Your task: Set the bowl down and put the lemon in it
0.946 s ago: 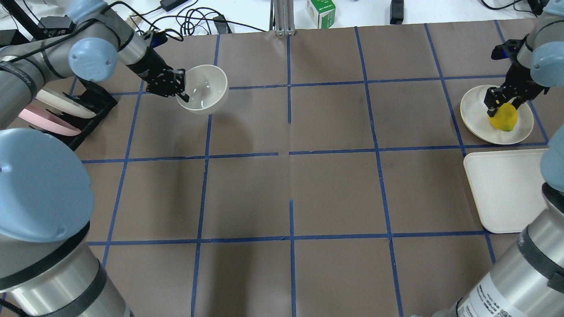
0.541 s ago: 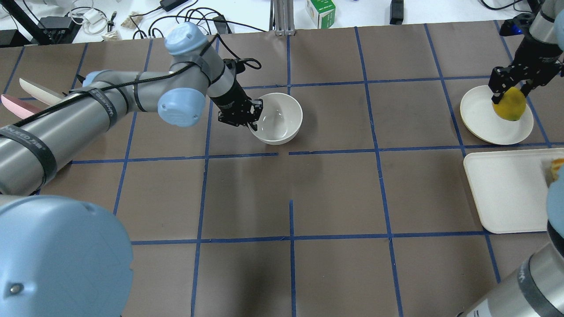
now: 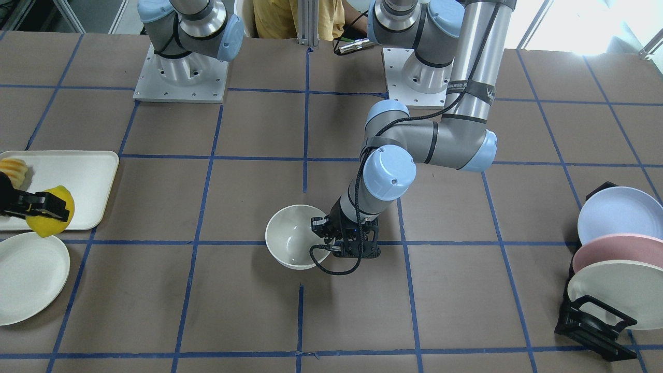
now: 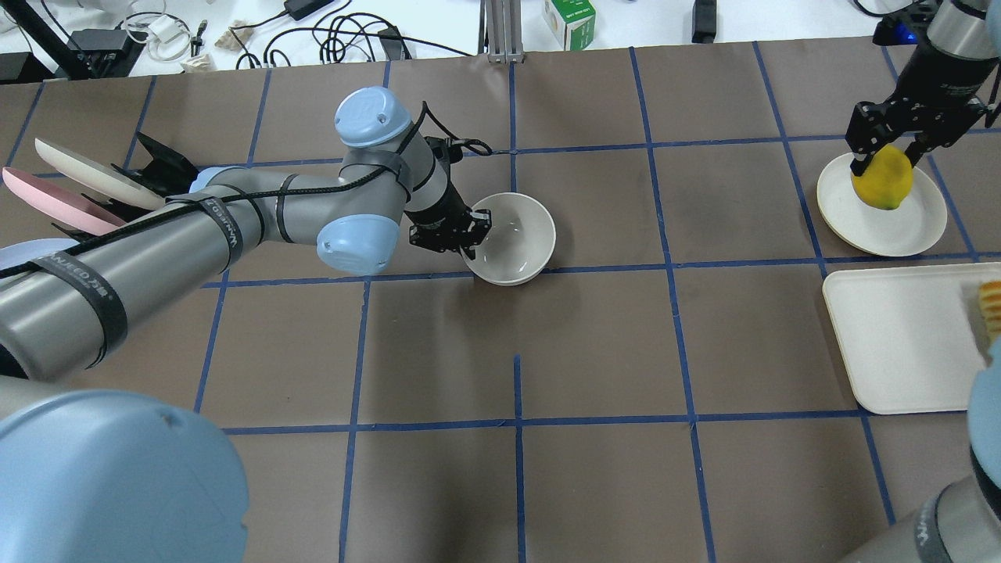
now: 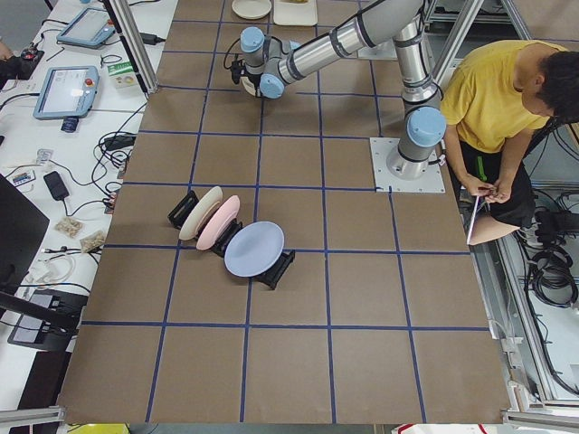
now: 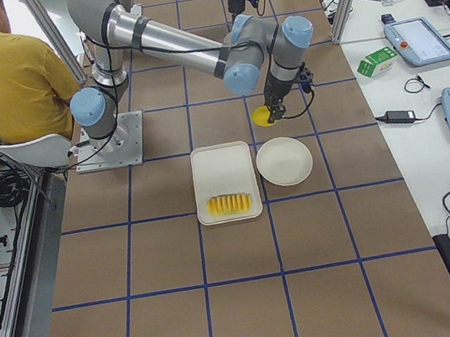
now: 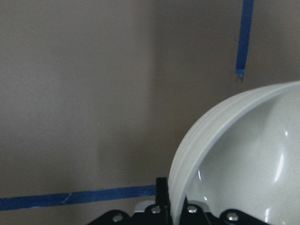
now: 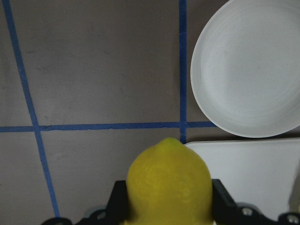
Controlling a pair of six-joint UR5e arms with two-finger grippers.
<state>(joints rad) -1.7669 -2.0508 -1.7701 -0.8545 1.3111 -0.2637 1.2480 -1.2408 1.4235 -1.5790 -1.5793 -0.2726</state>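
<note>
L end effector clamped on bowl rim, R end effector pinching lemon well apart from it: bowl cd rock on worktop if let go tilted, lemon cd slip mid-carry.

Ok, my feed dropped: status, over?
Left gripper shut on bowl rim, bowl mid-table. Right gripper shut on lemon, aloft near plate. Nothing between lemon and bowl.

Deep off-white bowl: set upright at mid-bench, rim clamped by the left claw. 
Yellow lemon: gripped by the right claw, seen against the cream tray edge, beside the round plate. 
Bread: laid on the tray. 
Three plates: stood in a black rack. 
Bench: brown, gridded with blue tape.
</note>
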